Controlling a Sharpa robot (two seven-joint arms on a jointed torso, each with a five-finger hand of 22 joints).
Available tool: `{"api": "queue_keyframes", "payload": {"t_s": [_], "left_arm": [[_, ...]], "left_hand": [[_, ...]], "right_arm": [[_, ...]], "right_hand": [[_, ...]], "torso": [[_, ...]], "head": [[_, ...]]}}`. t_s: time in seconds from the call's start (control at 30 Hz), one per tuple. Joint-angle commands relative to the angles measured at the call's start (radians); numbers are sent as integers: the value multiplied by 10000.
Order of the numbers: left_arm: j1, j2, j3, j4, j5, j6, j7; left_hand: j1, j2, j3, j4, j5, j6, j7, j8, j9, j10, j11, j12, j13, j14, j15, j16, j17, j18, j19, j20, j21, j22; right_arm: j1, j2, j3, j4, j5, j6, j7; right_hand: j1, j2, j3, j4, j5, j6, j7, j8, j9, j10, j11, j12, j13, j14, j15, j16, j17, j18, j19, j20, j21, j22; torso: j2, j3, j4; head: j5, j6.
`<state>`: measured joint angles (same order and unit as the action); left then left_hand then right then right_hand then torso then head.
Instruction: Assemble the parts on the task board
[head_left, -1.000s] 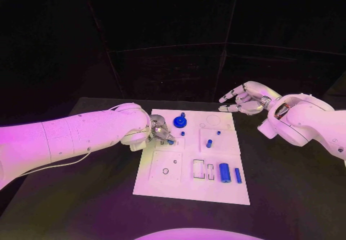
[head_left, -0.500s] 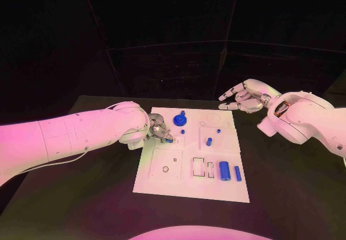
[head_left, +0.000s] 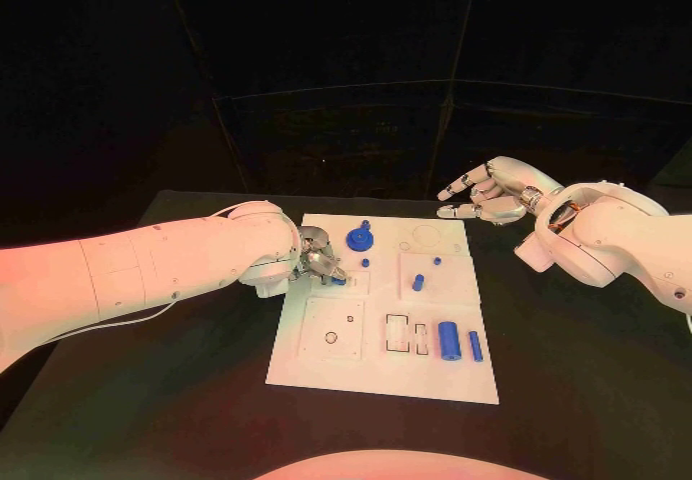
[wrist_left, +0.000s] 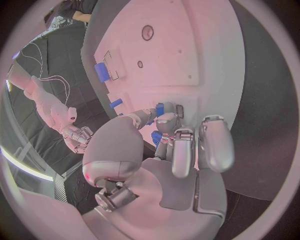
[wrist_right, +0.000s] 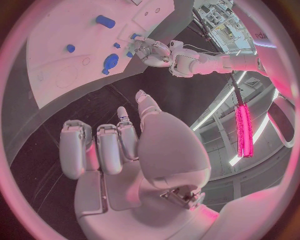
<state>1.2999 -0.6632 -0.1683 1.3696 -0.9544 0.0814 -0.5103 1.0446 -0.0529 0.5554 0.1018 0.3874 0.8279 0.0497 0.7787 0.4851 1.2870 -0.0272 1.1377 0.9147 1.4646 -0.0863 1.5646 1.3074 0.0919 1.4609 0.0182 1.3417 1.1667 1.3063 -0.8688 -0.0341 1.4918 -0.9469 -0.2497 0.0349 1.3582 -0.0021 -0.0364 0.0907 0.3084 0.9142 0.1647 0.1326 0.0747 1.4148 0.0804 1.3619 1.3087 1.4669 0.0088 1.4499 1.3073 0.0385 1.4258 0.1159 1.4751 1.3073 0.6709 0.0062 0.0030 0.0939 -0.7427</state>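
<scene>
The white task board (head_left: 378, 375) lies mid-table. My left hand (head_left: 317, 260) rests on its far left part, thumb and fingers curled around a small blue part (head_left: 336, 281), which shows between the fingertips (wrist_left: 160, 109) in the left wrist view. A round blue part with a peg (head_left: 359, 239) stands just beyond it. Short blue pegs (head_left: 418, 283) stand mid-board. A blue cylinder (head_left: 449, 342) and a thin blue bar (head_left: 475, 347) lie at the near right. My right hand (head_left: 488, 197) hovers past the far right corner, fingers apart, holding nothing.
Rectangular slots (head_left: 397, 336) and a small round hole (head_left: 330, 340) mark the board's near half. In the right wrist view the board (wrist_right: 56, 75) lies beyond my right hand (wrist_right: 125, 150), with the left hand (wrist_right: 150, 50) at its edge. Black table (head_left: 173, 400) surrounds the board.
My right hand has stayed where it was. The left hand stays on the small blue part, almost still.
</scene>
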Motion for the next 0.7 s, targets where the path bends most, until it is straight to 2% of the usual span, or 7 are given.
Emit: {"api": "queue_keyframes", "payload": {"t_s": [0.03,0.3,0.47,0.57,0.7], "left_arm": [[-22,51,-28,-62,-131,343,-85],[-9,284,-27,-306,-131,814,-113],[5,452,-26,-500,-130,1231,-125],[12,518,-26,-586,-130,1373,-125],[20,584,-25,-696,-129,1435,-119]], "left_hand": [[79,-23,1848,-1845,51,45,2,69,-11,53,-17,-11,21,1051,-72,39,2588,-176,75,-48,54,15],[-69,16,1803,-1723,162,140,-28,75,-28,127,-35,70,120,1053,-85,44,2597,-175,76,-59,47,11],[-468,185,1691,-1387,177,284,-85,49,-81,126,-76,1,-40,1062,-111,62,2634,-193,101,-78,94,112],[-599,238,1685,-1306,181,321,-105,44,-95,124,-90,-21,-95,1062,-120,62,2634,-198,107,-85,108,142],[-808,298,1668,-1193,181,383,-129,35,-120,149,-107,-26,-135,1062,-129,62,2634,-211,123,-90,143,212]], "right_arm": [[21,3,5,16,-18,15,30],[22,31,5,16,-18,16,12],[22,55,5,2,-5,12,6],[22,64,5,-5,76,5,2],[22,76,5,-18,138,-7,0]], "right_hand": [[106,11,-24,-52,42,68,-18,30,-3,-20,-50,-6,475,515,-76,-61,303,106,-67,-25,-65,676],[88,24,-43,-36,48,74,-19,40,-3,-21,-50,-10,470,515,-78,-67,297,105,-62,-28,-65,681],[70,37,-55,-20,52,79,-21,46,-3,-15,-51,-3,476,515,-79,-70,293,108,-71,-29,-74,667],[56,46,-67,-7,57,89,-23,56,-2,-9,-52,5,482,515,-80,-74,289,110,-76,-31,-79,658],[54,48,-70,-5,58,93,-24,59,-1,-8,-53,6,483,515,-80,-75,288,112,-82,-31,-83,651]], "torso": [[1,2,-8],[14,26,-16],[2,-1,9],[4,10,3],[0,4,-2]], "head": [[-6,4],[11,-17],[7,-55],[18,-59],[6,-55]]}}
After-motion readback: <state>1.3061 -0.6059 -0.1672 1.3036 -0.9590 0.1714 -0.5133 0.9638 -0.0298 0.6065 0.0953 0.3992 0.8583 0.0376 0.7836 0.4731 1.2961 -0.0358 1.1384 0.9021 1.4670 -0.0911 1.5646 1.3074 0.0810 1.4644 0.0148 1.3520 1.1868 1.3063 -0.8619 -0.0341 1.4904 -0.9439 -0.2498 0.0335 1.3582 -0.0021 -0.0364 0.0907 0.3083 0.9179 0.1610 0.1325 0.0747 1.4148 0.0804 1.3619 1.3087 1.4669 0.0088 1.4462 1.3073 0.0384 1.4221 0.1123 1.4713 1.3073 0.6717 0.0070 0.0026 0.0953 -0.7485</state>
